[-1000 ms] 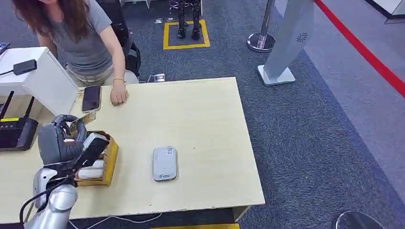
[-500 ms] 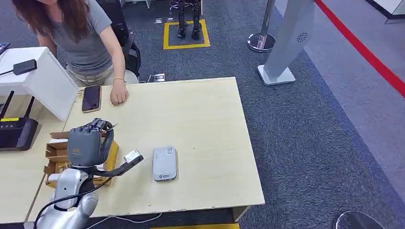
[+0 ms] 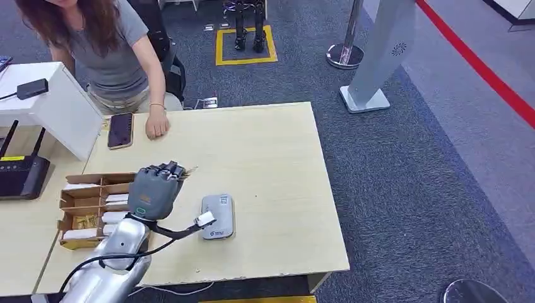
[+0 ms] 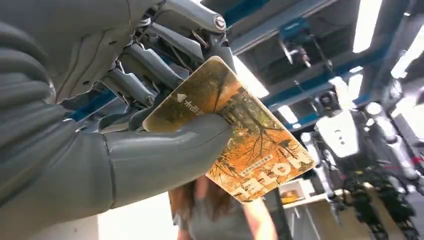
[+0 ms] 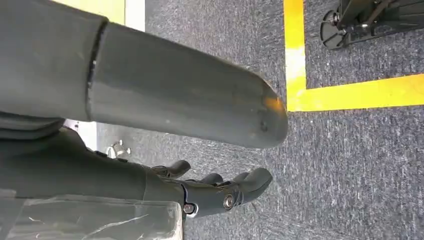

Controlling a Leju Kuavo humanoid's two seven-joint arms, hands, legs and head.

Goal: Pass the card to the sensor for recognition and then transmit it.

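My left hand [image 3: 154,189] hovers over the table just left of the grey-white sensor [image 3: 217,216]. It pinches an orange hotel card [image 4: 245,135] between the thumb and the fingers; in the head view only a thin edge of the card [image 3: 188,170] pokes out past the fingers. The sensor lies flat near the table's front edge, with nothing on top of it. My right hand [image 5: 125,90] hangs over the grey carpet, fingers [image 5: 220,192] loosely apart and holding nothing.
A cardboard box [image 3: 81,179] of several cards stands to the left of my hand. A person at the far left side rests a hand [image 3: 156,126] on the table [image 3: 277,164] beside a phone [image 3: 120,130]. A black router [image 3: 22,177] and a white box [image 3: 53,104] stand further left.
My left hand has carried the card to the right, from above the cardboard box to beside the sensor. The person and the sensor have not moved.
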